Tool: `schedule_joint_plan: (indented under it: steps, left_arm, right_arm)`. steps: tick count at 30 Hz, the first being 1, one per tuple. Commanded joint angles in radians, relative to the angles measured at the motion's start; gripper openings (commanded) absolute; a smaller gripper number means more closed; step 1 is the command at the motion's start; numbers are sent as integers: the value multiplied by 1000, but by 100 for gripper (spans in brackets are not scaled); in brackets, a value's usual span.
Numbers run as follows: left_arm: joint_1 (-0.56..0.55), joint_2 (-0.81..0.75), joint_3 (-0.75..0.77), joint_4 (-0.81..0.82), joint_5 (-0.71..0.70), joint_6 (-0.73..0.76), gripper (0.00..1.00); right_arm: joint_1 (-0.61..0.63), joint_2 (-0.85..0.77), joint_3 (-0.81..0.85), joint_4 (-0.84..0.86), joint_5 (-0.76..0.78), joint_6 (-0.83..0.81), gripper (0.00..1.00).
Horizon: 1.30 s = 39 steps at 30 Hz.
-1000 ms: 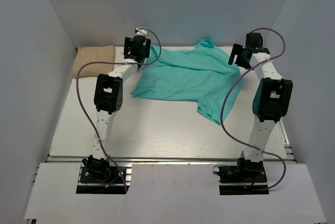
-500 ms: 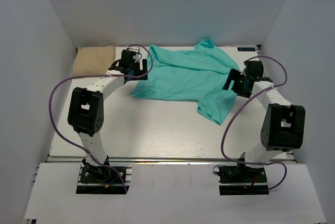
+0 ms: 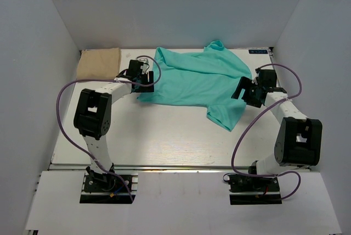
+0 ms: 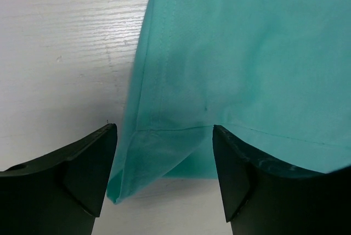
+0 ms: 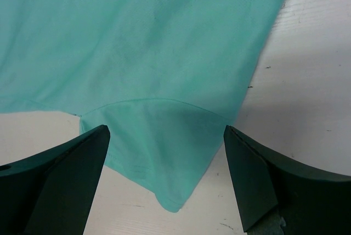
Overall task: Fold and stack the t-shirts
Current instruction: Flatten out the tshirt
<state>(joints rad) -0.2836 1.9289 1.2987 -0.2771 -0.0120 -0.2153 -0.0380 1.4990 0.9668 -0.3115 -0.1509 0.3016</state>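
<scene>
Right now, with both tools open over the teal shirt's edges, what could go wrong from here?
1. The left tool straddles a doubled-over corner of the teal shirt; closing may catch only one layer.
2. The right tool frames a loose flap at the shirt's edge, so lifting could drag that flap alone rather than the body.
3. The shirt lies rumpled and skewed, so any fold might come out uneven.

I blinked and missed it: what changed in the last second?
Both arms drew back toward their bases. The left gripper now straddles the near-left corner of the teal t-shirt, the right gripper its right edge; both open, nothing gripped. That shirt and the tan t-shirt stayed put.
</scene>
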Motion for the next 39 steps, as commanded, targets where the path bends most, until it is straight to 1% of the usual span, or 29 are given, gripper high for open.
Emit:
schedule_joint_plan:
  steps: [1,2,5,6,8,10,12,14,15,16,18,19,20,22,23,26,30,31,35,39]
  left_arm:
    - [0,-4,5,26,47,5,80]
    - [0,5,5,26,47,5,78]
    - [0,15,16,16,47,5,68]
    - [0,15,16,16,47,5,61]
    - [0,-7,16,16,47,5,59]
    - [0,-7,16,3,47,19,62]
    - [0,-7,16,-7,37,19,62]
    - [0,-7,16,-19,37,19,57]
    - [0,-7,16,-19,37,19,53]
    - [0,-7,4,-19,37,19,41]
    - [0,-19,4,-19,49,19,20]
    - [0,-31,4,-30,49,7,6]
    - [0,-47,-7,-30,49,7,0]
    - [0,-70,-7,-30,49,7,0]
    - [0,-100,-19,-19,49,7,0]
    - [0,-166,-29,-8,93,7,0]
    - [0,-244,-19,-37,109,7,0]
    - [0,-258,-19,-37,134,7,0]
    - [-9,-298,-19,-57,165,7,0]
    - [-9,-298,0,-77,166,7,4]
  right_arm:
    - [-2,-29,-7,9,-7,4,90]
    - [-2,-34,-8,12,-4,7,90]
    - [-2,-45,-11,15,-6,5,90]
    - [-2,-45,-10,14,-6,7,90]
    - [0,-42,-11,17,-10,2,90]
    - [-2,-49,-10,11,-6,4,90]
    - [-2,-39,-8,11,-6,4,90]
    - [0,-42,-11,12,-6,5,90]
    - [0,-42,-10,12,-7,4,90]
    - [-2,-42,-11,12,-9,5,90]
    - [-2,-42,-11,8,-10,7,90]
    - [0,-46,-13,8,-10,7,90]
    - [-2,-43,-16,3,-13,7,90]
    - [0,-45,-20,-1,-13,7,90]
    - [1,-46,-23,-3,-15,8,89]
    - [12,-56,-31,-32,-19,13,87]
    - [35,-83,-56,-84,-12,-5,85]
    - [71,-92,-66,-101,-9,-7,85]
    - [110,-92,-108,-120,16,-2,85]
    - [151,-66,-131,-138,34,11,84]
